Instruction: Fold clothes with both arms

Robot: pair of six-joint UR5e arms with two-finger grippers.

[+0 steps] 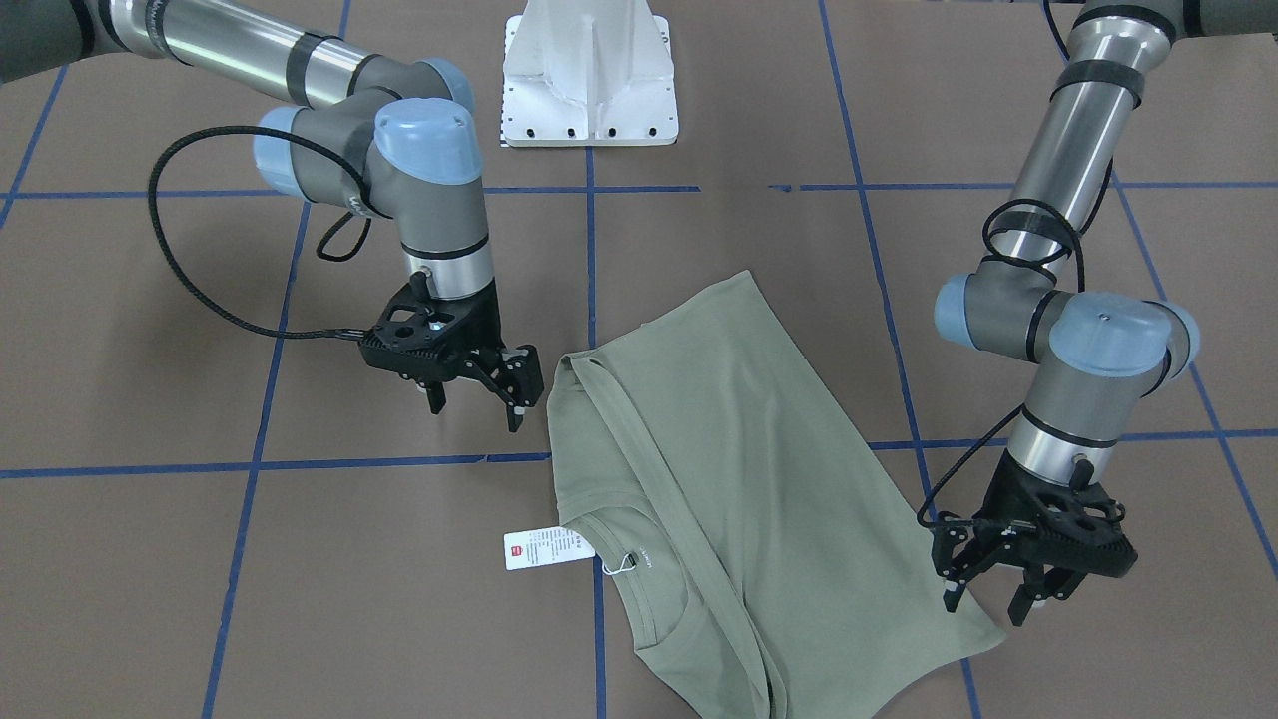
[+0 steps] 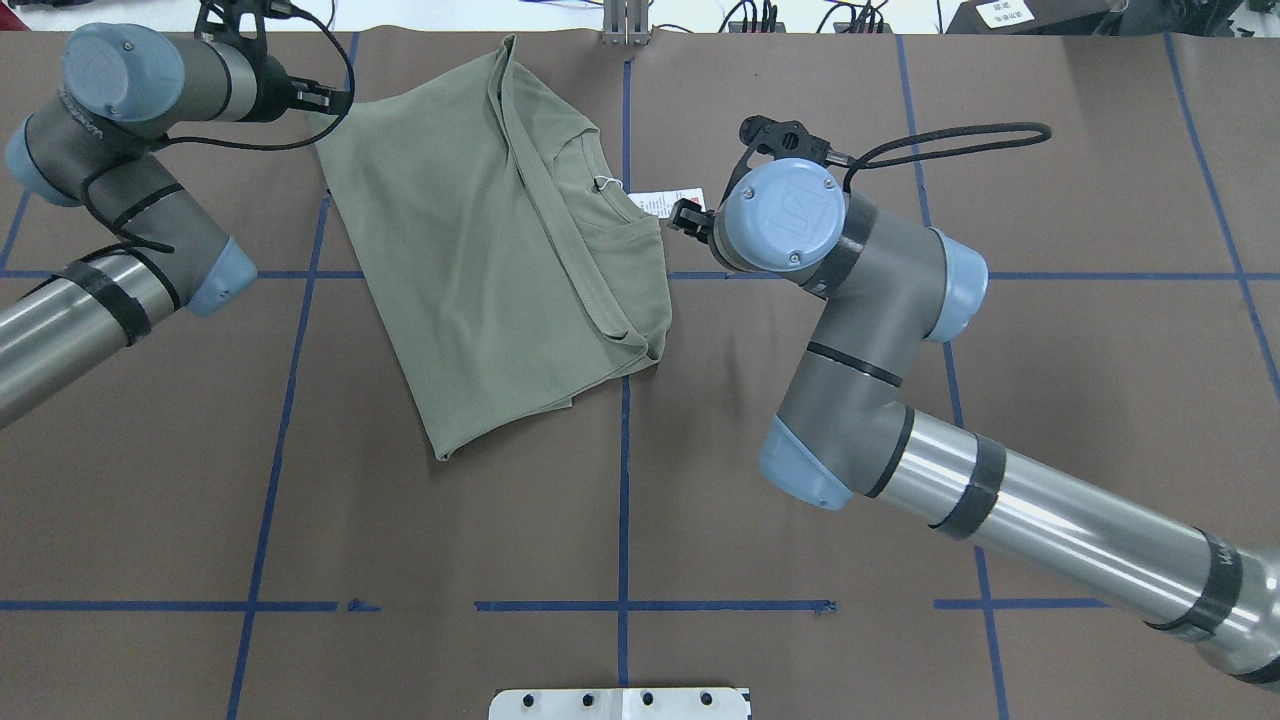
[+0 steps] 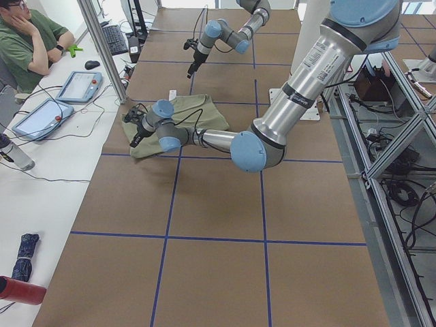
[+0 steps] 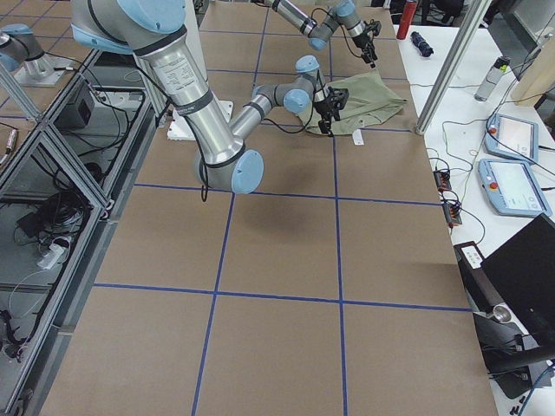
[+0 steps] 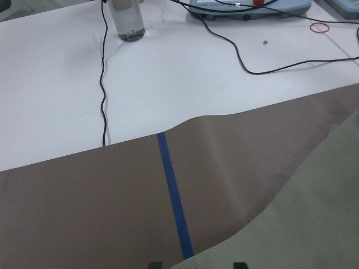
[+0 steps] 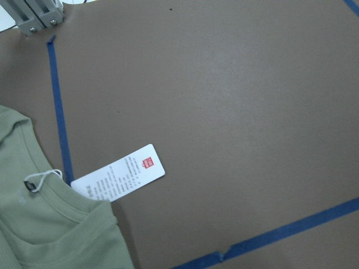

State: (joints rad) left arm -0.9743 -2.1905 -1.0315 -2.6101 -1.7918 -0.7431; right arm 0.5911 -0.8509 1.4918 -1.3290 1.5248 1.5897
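Note:
The olive-green shirt (image 1: 739, 479) lies folded lengthwise on the brown table, collar toward the far side; it also shows in the overhead view (image 2: 480, 250). Its white hang tag (image 1: 544, 547) with a red mark lies flat beside the collar and shows in the right wrist view (image 6: 118, 175). My left gripper (image 1: 988, 604) is open and empty, just over the shirt's corner at the far edge (image 2: 325, 100). My right gripper (image 1: 477, 409) is open and empty, beside the shirt's folded edge, close to the tag (image 2: 685, 215). In the left wrist view the shirt's edge (image 5: 314, 224) lies between the fingertips.
The white pedestal base (image 1: 589, 80) stands at the robot's side of the table. Blue tape lines (image 2: 622, 500) cross the brown surface. Beyond the far edge is a white desk with cables, a bottle (image 5: 128, 19) and control tablets (image 3: 78, 85), with an operator (image 3: 27, 41) seated there.

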